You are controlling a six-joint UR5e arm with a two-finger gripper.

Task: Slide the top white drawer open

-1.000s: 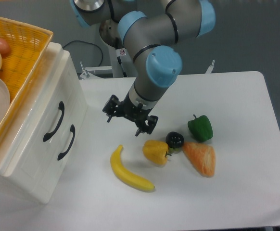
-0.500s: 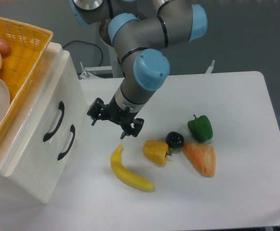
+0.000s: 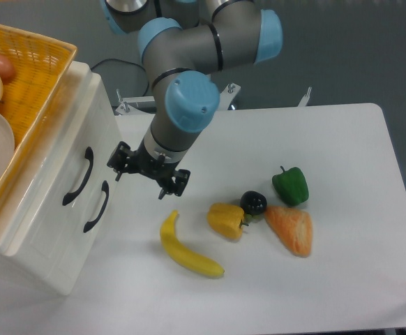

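Observation:
The white cabinet stands at the left with two closed drawers. The top white drawer (image 3: 63, 157) carries the upper curved black handle (image 3: 78, 176). The lower drawer (image 3: 84, 230) has an identical handle (image 3: 96, 206). My gripper (image 3: 140, 184) hangs over the table just right of the cabinet front, close to the handles but apart from them. Its jaws are open and empty.
A yellow woven basket (image 3: 46, 66) with produce and a white dish sits on the cabinet. On the table lie a banana (image 3: 185, 251), a yellow pepper (image 3: 226, 220), a black round object (image 3: 253, 203), a green pepper (image 3: 291, 185) and an orange slice-shaped piece (image 3: 291, 229).
My gripper has moved left across the table, from left of the yellow pepper to close by the cabinet front. The drawers and the produce have not moved.

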